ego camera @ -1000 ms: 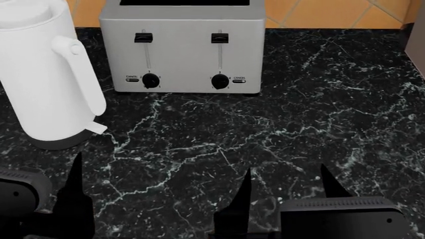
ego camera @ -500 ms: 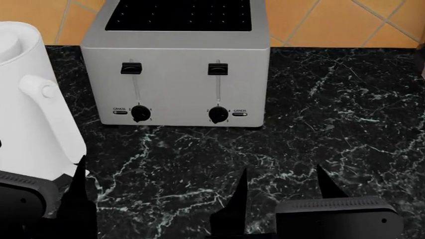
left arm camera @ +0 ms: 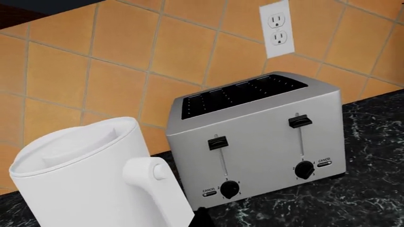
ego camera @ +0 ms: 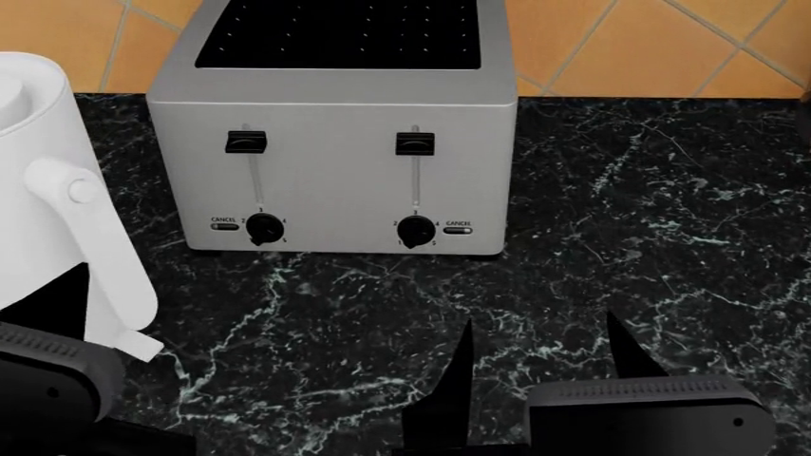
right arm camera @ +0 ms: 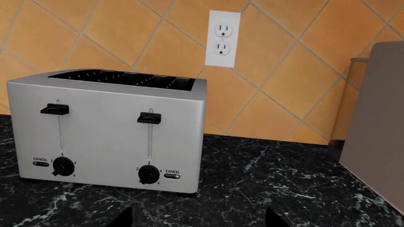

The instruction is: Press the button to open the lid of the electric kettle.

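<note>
The white electric kettle (ego camera: 32,228) stands at the far left of the head view, cut off by the frame edge. Its handle carries the small round white button (ego camera: 80,191) near the top. In the left wrist view the kettle (left arm camera: 75,194) is close, with the lid (left arm camera: 66,147) down and the button (left arm camera: 160,171) facing me. My left gripper (ego camera: 74,290) shows as a single dark wedge low against the kettle, beside the handle and below the button. Its tip (left arm camera: 202,216) looks shut and empty. My right gripper (ego camera: 542,366) is open and empty over the counter.
A boxy silver toaster (ego camera: 332,180) with two levers and black dials stands behind the grippers, right of the kettle. The black marble counter (ego camera: 633,209) runs to an orange tiled wall with an outlet (right arm camera: 223,39). A grey upright object (right arm camera: 375,132) stands at the far right.
The head view has shifted, so the kettle sits further left and lower. My left gripper has moved left and forward, up against the kettle by its handle. The right gripper has not moved.
</note>
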